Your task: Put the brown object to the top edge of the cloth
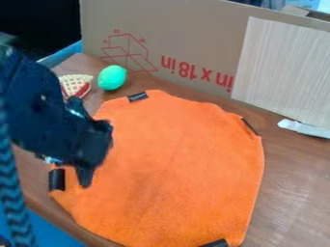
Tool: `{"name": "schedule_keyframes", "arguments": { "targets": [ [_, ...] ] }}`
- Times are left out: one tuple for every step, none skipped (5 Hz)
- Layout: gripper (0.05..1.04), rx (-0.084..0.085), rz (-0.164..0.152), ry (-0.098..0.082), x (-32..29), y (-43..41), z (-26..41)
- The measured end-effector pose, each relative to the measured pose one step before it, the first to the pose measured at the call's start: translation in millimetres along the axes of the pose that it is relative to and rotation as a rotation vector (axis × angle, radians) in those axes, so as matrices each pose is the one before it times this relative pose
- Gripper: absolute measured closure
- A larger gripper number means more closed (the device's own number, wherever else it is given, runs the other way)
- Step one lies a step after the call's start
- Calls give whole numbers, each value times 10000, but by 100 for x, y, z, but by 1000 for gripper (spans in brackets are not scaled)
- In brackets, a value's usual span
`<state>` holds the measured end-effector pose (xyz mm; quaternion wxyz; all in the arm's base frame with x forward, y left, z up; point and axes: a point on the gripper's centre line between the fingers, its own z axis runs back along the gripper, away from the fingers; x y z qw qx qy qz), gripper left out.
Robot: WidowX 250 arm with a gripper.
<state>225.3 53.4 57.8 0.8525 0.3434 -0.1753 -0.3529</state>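
A lattice-topped pie slice (76, 81) lies on the wood-grained table (293, 193), near a smooth green egg (111, 77), off the orange cloth (180, 149). The black gripper (89, 159) overhangs the cloth's left side; its opening cannot be determined.

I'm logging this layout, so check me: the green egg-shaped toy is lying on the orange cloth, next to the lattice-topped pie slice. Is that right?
Not quite: the camera view shows the green egg-shaped toy lying on the wooden table, just off the orange cloth, next to the lattice-topped pie slice.
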Motion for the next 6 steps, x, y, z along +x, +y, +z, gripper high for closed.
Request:
{"name": "schedule_keyframes", "arguments": {
  "targets": [
    [789, 58, -255, -29, -28, -807, -886],
    [754, -714, -71, -289, 150, -470, -338],
    [625, -1063, 24, -266, -136, -527, -87],
    [314, -1615, -232, -329, -337, -1084, 158],
    [93, -1589, 33, -499, 163, -479, 736],
    [83, -1452, 274, -472, 287, 397, 457]
  ]
}}
